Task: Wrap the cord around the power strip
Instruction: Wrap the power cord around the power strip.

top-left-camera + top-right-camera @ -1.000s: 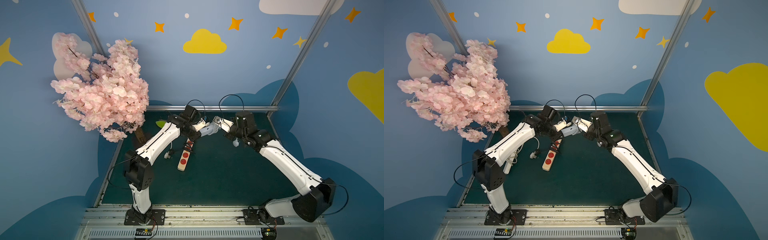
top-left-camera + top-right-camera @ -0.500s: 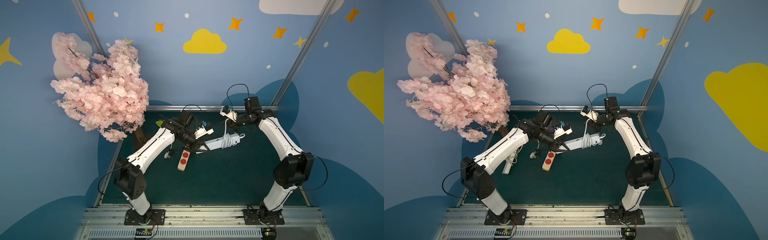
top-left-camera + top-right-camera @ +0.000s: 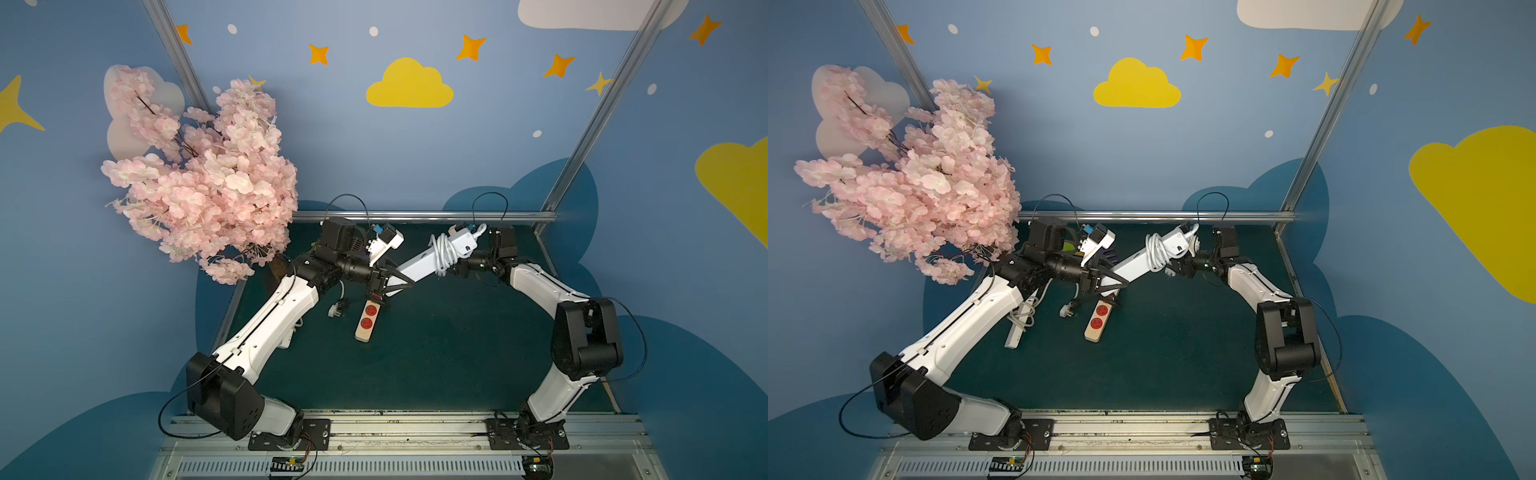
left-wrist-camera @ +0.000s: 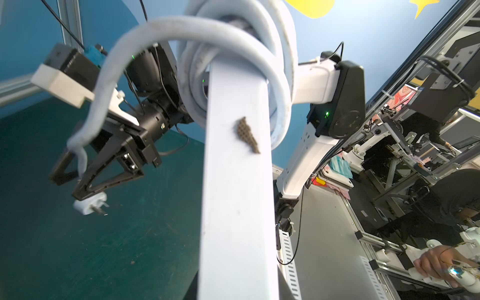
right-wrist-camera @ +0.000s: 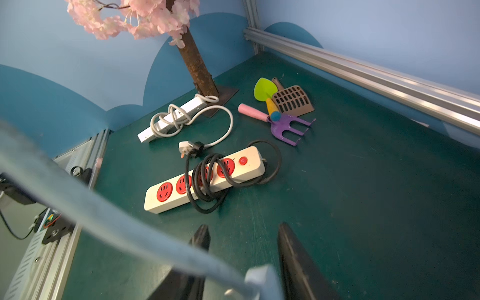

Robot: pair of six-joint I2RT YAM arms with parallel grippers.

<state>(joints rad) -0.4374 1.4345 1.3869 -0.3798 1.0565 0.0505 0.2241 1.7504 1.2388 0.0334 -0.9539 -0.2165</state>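
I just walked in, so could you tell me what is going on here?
The left pincer is shut on one end of a white power strip, holding it off the table. Its cord is coiled around the far end; the right pincer stands open around the tail near the plug.

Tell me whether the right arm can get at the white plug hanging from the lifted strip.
Likely yes: the right gripper stands open right beside the plug, the cord runs past its jaws, and nothing sits between.
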